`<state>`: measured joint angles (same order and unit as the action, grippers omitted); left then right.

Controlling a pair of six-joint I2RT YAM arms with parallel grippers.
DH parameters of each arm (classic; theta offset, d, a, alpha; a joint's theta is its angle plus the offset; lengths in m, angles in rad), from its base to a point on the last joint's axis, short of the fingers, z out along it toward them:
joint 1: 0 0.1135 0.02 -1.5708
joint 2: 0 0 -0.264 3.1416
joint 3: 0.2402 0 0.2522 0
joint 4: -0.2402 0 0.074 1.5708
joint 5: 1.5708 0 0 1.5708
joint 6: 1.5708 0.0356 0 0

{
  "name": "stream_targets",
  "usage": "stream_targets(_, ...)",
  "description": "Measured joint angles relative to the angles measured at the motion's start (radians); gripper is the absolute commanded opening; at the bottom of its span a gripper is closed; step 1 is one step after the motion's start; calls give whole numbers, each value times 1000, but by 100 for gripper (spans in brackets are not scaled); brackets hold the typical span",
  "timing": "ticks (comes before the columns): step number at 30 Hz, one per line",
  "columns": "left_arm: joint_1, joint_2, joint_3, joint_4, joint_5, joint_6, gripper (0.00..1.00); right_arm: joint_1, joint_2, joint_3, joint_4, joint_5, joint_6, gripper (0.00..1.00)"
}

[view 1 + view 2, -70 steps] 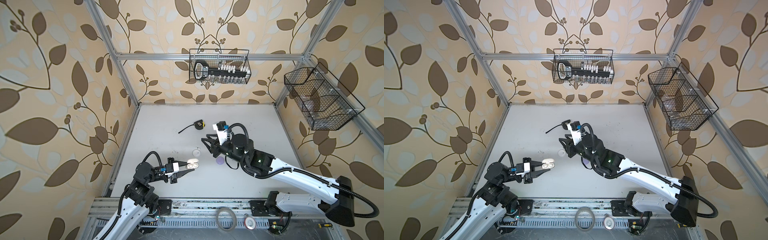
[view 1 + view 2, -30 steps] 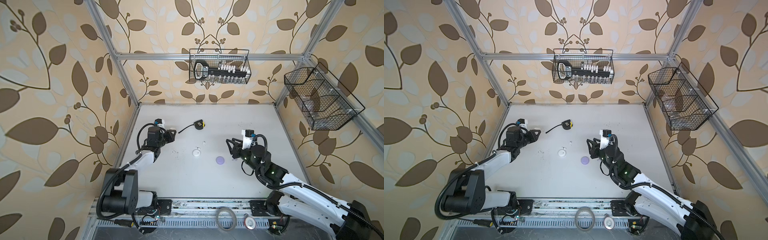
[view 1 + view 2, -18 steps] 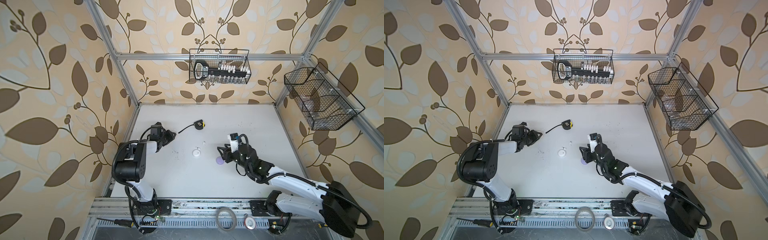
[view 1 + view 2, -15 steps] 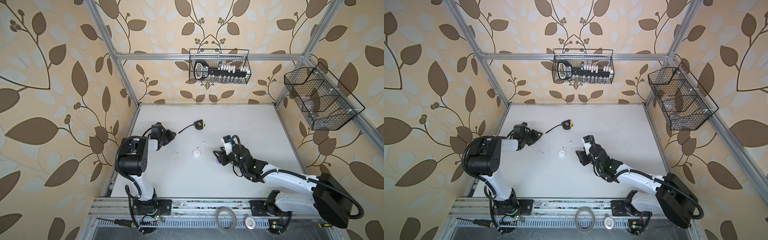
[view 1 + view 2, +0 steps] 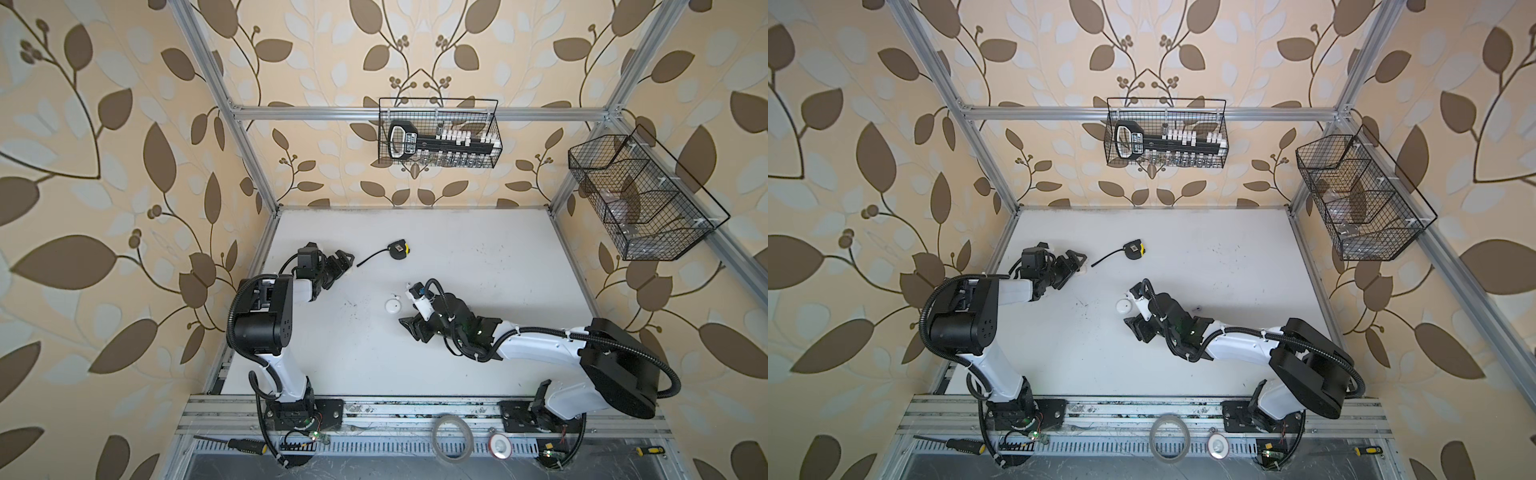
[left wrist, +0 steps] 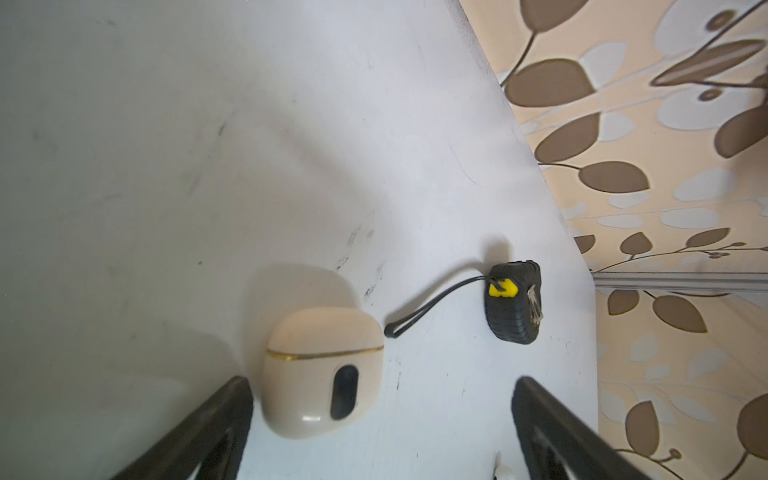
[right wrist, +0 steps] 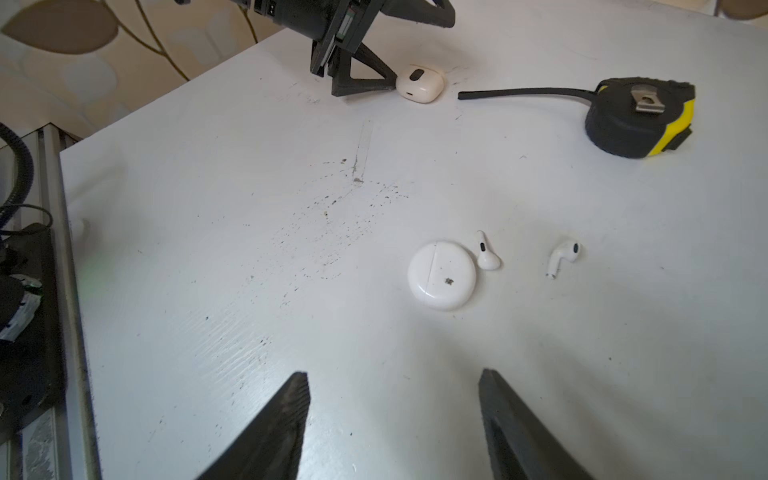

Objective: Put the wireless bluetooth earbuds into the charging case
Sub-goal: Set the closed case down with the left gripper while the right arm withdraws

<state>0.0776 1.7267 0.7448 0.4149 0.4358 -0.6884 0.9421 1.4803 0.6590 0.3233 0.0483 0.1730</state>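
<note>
Both empty. The left claw (image 6: 382, 386) is spread wide, and the closed cream case (image 6: 320, 370) lies on the worktop (image 7: 249, 291) just beside one finger, seemingly parked aside. The right claw (image 7: 394, 374) is spread and faces the round white case (image 7: 441, 275). The first earbud (image 7: 485, 251) lies just beside that case, the second earbud (image 7: 564, 255) a little apart. It is likely lining up a pick.

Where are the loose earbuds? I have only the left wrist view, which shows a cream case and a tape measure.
Observer: The right wrist view shows a white earbud right beside a round white case, and a second earbud lying apart from both.
Operator: Is that case's lid up?
Observer: No, it is shut and lying flat.
Operator: Does the right claw hold anything?
Observer: No, the right claw is open and empty, short of that case.
</note>
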Motion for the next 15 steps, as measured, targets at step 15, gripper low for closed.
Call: stream_targets(15,21,-917,-120,-381,-124,126,99,-44,255,219,5,-56,-89,73)
